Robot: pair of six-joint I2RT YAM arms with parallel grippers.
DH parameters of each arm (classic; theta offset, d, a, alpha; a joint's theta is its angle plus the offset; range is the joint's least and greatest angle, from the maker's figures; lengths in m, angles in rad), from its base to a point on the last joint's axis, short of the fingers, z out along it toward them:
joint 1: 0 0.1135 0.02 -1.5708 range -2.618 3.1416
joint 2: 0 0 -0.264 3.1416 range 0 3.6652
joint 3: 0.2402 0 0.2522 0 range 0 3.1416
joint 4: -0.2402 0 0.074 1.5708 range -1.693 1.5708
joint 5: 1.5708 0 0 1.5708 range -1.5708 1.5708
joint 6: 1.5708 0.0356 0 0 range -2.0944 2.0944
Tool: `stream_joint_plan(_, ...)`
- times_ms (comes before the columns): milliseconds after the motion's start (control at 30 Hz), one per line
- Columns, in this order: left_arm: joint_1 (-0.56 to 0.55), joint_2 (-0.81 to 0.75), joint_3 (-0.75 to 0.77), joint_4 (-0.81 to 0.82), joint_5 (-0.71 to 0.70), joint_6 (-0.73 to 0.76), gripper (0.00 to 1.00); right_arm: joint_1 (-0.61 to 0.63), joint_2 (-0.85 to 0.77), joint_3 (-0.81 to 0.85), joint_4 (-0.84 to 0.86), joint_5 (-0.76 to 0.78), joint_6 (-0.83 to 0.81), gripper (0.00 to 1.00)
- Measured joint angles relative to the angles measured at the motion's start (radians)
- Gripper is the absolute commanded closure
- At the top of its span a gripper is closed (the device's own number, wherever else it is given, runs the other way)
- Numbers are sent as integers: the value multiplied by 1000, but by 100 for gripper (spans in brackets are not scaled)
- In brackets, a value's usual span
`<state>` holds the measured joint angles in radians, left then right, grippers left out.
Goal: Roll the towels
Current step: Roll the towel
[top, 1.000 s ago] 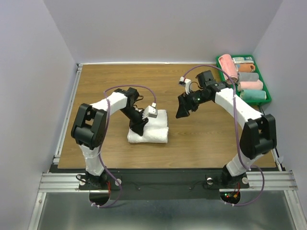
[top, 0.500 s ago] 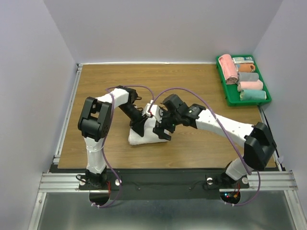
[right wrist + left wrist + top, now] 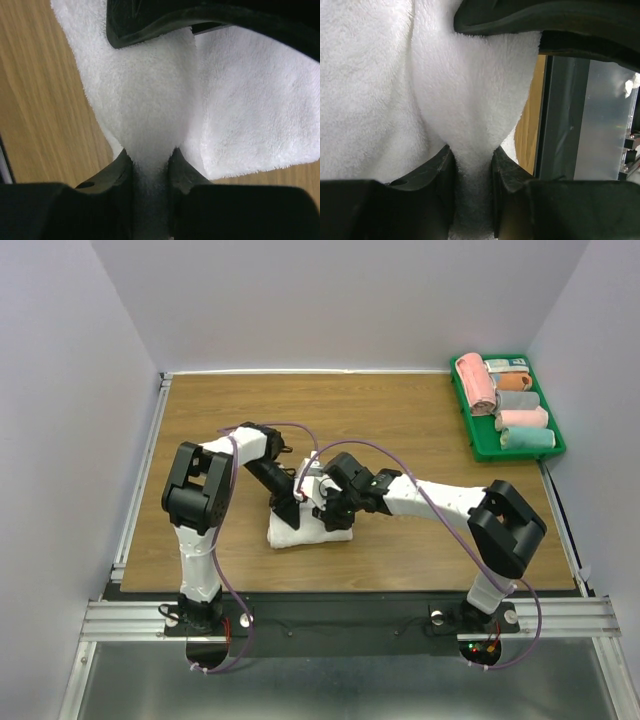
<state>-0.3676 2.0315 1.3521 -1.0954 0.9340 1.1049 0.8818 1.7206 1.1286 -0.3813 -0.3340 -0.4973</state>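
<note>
A folded white towel (image 3: pixel 300 533) lies on the wooden table in front of the arms. My left gripper (image 3: pixel 285 508) is shut on the towel's left part; in the left wrist view a fold of the white towel (image 3: pixel 470 110) is pinched between its two fingers (image 3: pixel 437 172). My right gripper (image 3: pixel 328 512) is shut on the right part; in the right wrist view the white towel (image 3: pixel 150 105) is squeezed between its fingers (image 3: pixel 182 170). Both grippers sit close together over the towel and hide much of it from above.
A green bin (image 3: pixel 478 444) at the back right holds several rolled towels in pink, orange, grey and teal. A metal rail (image 3: pixel 130 510) runs along the table's left edge. Grey walls close in the table at left, back and right.
My right arm has swung from the middle right of the table over to the towel and its gripper has shut on it. The left gripper kept its hold and shifted slightly.
</note>
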Motion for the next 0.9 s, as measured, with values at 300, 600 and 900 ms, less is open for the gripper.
stream_joint_plan(300,54,-213,-166,175,-84,-46,39,-19,42,0,57,-155,46,99)
stream_joint_plan(600,181,-385,-228,316,-123,-108,29,-84,155,77,81,-349,144,99)
stream_joint_plan(900,240,-691,-290,491,-180,-80,1,-162,306,193,-30,-603,249,99)
